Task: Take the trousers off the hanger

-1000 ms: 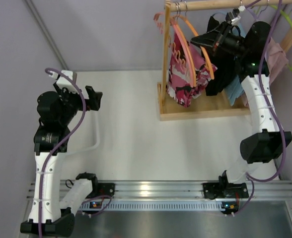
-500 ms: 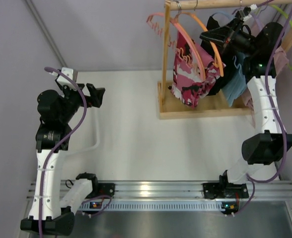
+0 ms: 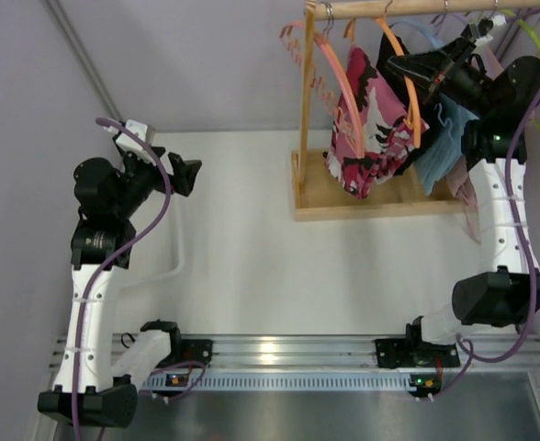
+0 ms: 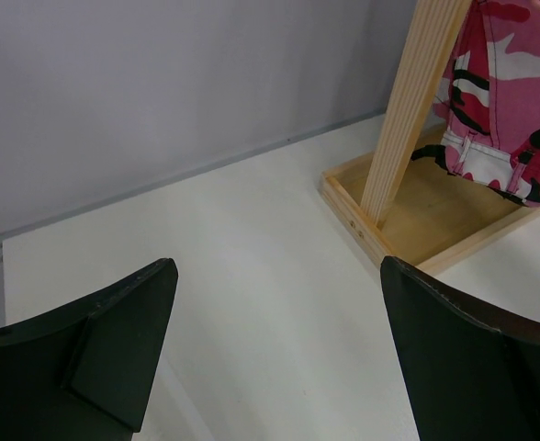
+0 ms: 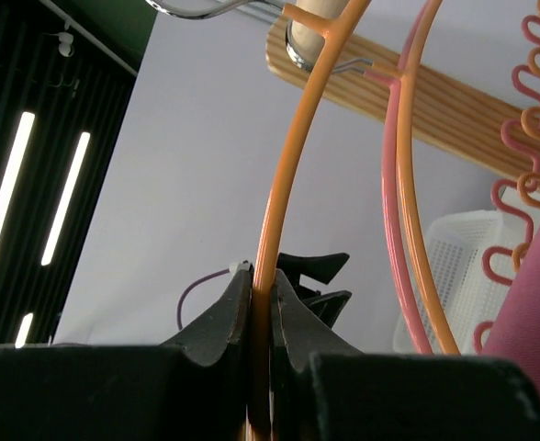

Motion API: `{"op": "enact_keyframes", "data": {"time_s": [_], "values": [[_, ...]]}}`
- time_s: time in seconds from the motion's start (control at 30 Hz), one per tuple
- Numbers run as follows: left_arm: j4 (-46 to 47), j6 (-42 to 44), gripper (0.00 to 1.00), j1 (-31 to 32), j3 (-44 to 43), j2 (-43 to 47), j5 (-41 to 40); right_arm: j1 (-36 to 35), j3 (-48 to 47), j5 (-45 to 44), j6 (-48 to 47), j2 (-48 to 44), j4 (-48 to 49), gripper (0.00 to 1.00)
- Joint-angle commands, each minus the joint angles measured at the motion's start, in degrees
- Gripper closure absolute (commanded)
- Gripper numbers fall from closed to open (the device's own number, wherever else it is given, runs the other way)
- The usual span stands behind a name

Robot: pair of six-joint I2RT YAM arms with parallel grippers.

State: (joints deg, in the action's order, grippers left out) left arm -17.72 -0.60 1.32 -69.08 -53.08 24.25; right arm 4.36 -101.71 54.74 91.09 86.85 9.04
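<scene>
My right tool (image 5: pixel 262 280) pinched the orange hanger (image 5: pixel 261 354) carrying camouflage trousers (image 3: pixel 369 129); my left tool (image 4: pixel 275 303) hung open. Next, probably: lift it off the rail (image 3: pixel 417 7).

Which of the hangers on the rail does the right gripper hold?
The orange hanger: the right gripper is shut on its plastic arm. The pink hanger is not gripped.

At one o'clock, the camouflage trousers (image 3: pixel 366 129) are matt cloth, the orange hanger (image 5: pixel 288 147) glossy smooth plastic. The rack (image 4: pixel 417 110) is pale grained wood, the table (image 3: pixel 252 266) smooth matt white.
</scene>
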Motion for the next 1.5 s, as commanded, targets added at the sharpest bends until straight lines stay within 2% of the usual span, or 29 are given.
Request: {"op": "enact_keyframes", "data": {"time_s": [0.0, 0.13, 0.33, 0.53, 0.57, 0.77, 0.97, 1.2, 1.3, 1.47], "values": [[5.1, 4.6, 0.02, 0.9, -1.1, -1.3, 5.0, 1.2, 2.0, -4.6, -0.4, -10.5, 16.3, 1.00], [5.1, 8.7, 0.02, 2.8, -2.5, -3.2, 6.2, 1.5, 9.0, -4.7, -0.8, -15.2, 16.1, 1.00], [5.1, 18.0, 0.02, 13.0, -4.8, -7.3, 1.6, 1.9, 18.1, -5.6, -2.6, -22.8, 14.3, 1.00], [5.9, 24.2, 0.02, 28.9, -7.4, -12.2, -5.9, 2.0, 22.9, -7.5, -7.7, -29.5, 7.2, 1.00], [6.5, 24.9, 0.03, 33.4, -7.2, -12.4, -6.8, 2.0, 23.7, -8.2, -8.4, -30.4, 6.1, 1.00], [14.7, 25.5, 0.05, 51.4, -5.5, -14.4, -17.9, 2.0, 24.0, -14.2, -15.4, -36.3, -5.9, 1.00], [28.4, 24.9, 0.12, 63.7, -5.4, -20.5, -27.2, 2.0, 26.7, -16.6, -17.1, -40.2, -11.3, 1.00], [36.4, 22.4, 0.14, 69.7, -7.1, -27.6, -31.3, 2.0, 29.7, -18.9, -16.7, -43.1, -12.3, 1.00], [39.1, 22.7, 0.19, 71.8, -8.3, -31.0, -33.2, 2.0, 30.8, -18.4, -15.2, -43.4, -11.5, 1.00], [41.6, 22.3, 0.23, 72.2, -10.5, -34.8, -35.3, 2.0, 31.4, -17.3, -13.1, -44.0, -10.4, 1.00]]}}
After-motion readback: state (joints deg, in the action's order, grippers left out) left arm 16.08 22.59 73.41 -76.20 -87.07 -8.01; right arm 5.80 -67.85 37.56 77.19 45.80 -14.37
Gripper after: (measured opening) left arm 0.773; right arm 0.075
